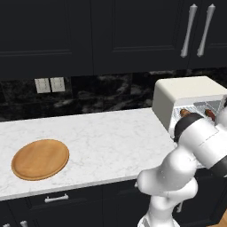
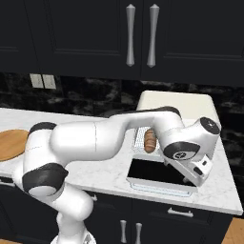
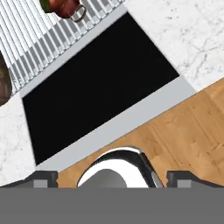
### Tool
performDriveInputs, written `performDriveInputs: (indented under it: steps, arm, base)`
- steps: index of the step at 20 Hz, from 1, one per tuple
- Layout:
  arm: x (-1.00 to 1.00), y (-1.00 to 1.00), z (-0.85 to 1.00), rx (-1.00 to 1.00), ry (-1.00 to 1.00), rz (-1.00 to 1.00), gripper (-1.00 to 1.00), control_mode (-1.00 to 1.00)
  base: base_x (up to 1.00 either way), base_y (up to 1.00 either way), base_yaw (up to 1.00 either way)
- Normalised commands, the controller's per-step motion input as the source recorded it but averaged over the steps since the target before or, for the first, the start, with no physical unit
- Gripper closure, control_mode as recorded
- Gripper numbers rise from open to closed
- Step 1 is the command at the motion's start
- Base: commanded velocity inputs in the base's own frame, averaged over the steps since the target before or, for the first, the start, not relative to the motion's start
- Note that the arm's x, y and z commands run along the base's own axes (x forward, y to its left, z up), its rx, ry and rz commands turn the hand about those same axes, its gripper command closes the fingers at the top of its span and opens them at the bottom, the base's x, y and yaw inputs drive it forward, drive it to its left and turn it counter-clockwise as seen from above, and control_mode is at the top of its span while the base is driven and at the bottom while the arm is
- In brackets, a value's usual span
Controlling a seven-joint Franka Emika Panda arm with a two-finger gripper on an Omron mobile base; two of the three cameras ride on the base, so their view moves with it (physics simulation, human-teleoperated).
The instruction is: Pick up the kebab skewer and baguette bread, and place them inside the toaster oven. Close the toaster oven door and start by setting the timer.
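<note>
Claw [image 3: 112, 177] gapes wide and empty above the dark glass toaster oven door [image 3: 98, 83]; hook under its far edge, swing upward steadily.

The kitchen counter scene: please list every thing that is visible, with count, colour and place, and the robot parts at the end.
toaster oven: one, cream-white, right end of the counter.
toaster oven door: one, dark glass, folded down open.
baguette bread: one, golden-brown, on the oven rack.
kebab skewer: one, dark red, on the rack.
wooden plate: one, tan, left on the counter.
counter: one, white marble.
cabinet handles: silver, on the upper cabinets.
gripper: one, dark fingertips, open, above the open door.
</note>
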Motion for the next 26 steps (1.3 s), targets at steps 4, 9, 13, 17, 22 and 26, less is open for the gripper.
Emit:
performDriveInputs:
  steps: [4,9,13,17,22,26]
  arm:
    - [0.15,0.26,-0.12,-0.16,0.00,-0.16,-1.00,-1.00]
    - [0.22,0.12,-0.20,-0.24,0.00,-0.11,-1.00,-1.00]
    - [0.02,-0.04,-0.19,-0.13,0.01,-0.06,-1.00,-1.00]
    - [0.00,0.00,-0.04,-0.08,0.00,-0.03,-1.00,-1.00]
    - [0.03,0.00,0.00,-0.06,0.00,-0.01,-1.00,-1.00]
    - [0.00,-0.04,-0.01,-0.03,0.00,-0.02,-1.00,-1.00]
  base:
    - [0.00,0.00,0.00]
    - [0.00,0.00,0.00]
    - [0.00,0.00,0.00]
    - [0.00,0.00,0.00]
    - [0.00,0.00,0.00]
    - [0.00,0.00,0.00]
